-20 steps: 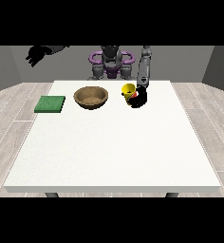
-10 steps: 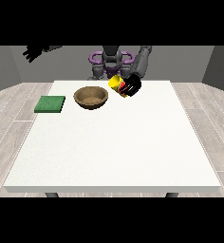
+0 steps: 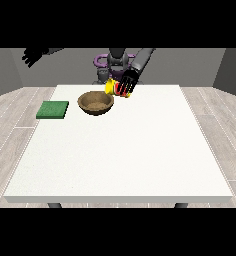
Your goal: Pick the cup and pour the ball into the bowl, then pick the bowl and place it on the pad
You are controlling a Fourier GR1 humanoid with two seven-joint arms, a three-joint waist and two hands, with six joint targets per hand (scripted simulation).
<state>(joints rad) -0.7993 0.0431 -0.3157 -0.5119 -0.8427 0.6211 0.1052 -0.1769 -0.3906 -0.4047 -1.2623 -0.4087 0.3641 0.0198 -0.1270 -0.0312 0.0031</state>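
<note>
1. The black hand at the view's right has its fingers curled round the small yellow and red cup. The cup is lifted off the large white table.

2. The cup is tilted. Its long axis lies nearly sideways, and its yellow end points away from the hand, toward the view's left, where the bowl is.

3. The round brown wooden bowl stands on the table just beside the held cup, a little lower than the hand and to the view's left of it. The cup's yellow end is near the bowl's closer rim, but I judge it is not fully over the hollow of the bowl.

4. The ball cannot be seen, so I cannot tell whether it is inside the cup or already inside the bowl.

5. The flat green square pad lies on the table farther from this hand, beyond the bowl on the view's left, well apart from the cup.

6. The other black hand at the view's left is raised high, far from all the things, with its fingers spread and holding nothing.

7. My judgement: the coming move depends on the cup's mouth and the bowl. The hand should carry the cup somewhat more to the view's left and tip it further, so the ball falls inside the rim and not on the table.
</note>
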